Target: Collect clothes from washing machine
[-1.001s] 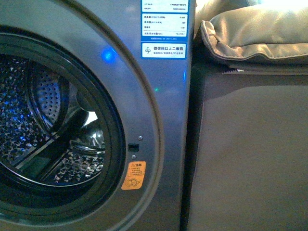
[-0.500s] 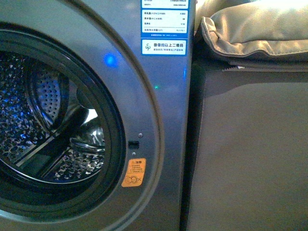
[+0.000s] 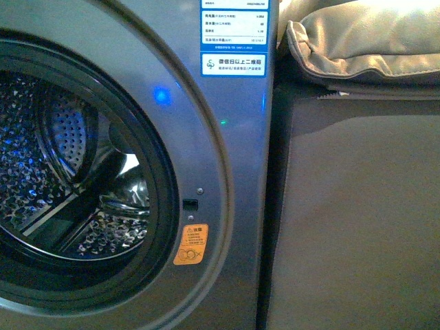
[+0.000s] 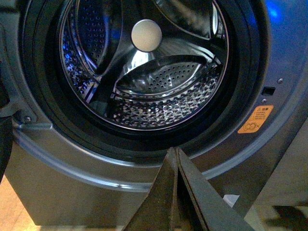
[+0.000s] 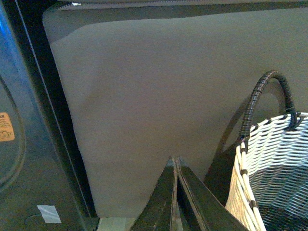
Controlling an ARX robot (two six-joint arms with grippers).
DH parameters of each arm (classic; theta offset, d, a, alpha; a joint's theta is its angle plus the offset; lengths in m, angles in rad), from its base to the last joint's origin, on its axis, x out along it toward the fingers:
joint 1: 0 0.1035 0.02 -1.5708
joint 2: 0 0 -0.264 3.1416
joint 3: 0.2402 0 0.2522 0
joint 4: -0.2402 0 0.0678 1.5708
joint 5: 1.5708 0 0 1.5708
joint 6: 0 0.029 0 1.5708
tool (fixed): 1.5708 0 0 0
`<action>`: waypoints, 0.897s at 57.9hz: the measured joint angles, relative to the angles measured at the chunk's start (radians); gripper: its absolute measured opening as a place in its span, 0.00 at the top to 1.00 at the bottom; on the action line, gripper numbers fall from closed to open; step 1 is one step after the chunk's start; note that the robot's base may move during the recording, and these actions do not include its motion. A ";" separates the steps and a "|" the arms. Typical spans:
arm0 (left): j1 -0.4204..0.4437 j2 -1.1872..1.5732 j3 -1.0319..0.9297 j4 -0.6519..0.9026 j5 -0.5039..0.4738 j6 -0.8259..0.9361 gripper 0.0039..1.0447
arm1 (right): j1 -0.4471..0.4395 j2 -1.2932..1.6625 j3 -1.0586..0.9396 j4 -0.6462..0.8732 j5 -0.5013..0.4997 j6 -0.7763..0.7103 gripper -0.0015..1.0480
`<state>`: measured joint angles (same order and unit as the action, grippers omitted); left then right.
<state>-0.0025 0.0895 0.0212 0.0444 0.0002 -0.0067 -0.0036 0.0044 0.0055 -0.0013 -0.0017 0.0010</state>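
The grey washing machine fills the left of the front view, its round porthole open onto the perforated steel drum. An orange sticker sits beside the rim. No clothes show in the drum in any view. My left gripper is shut, fingers pressed together, just below the porthole rim of the washing machine and outside the drum. My right gripper is shut with nothing in it, facing the sofa's side panel.
A tan sofa stands right of the machine, with a cushion on top. A white wicker basket with a dark handle sits beside my right gripper. A blue-white label is on the machine's front.
The front view has shifted slightly; the machine's label and sticker sit a little higher in frame. Nothing else differs.
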 joint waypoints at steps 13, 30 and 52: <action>0.000 -0.084 -0.003 -0.042 0.000 0.002 0.97 | 0.000 0.000 0.000 0.000 0.000 0.000 0.98; 0.000 -0.085 -0.003 -0.042 0.000 0.002 0.97 | 0.000 0.000 0.000 0.000 0.000 0.000 0.98; 0.000 -0.085 -0.003 -0.042 0.000 0.002 0.49 | 0.000 0.000 0.000 0.000 0.000 -0.001 0.60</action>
<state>-0.0025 0.0048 0.0185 0.0021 -0.0002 -0.0044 -0.0036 0.0044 0.0055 -0.0013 -0.0017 -0.0002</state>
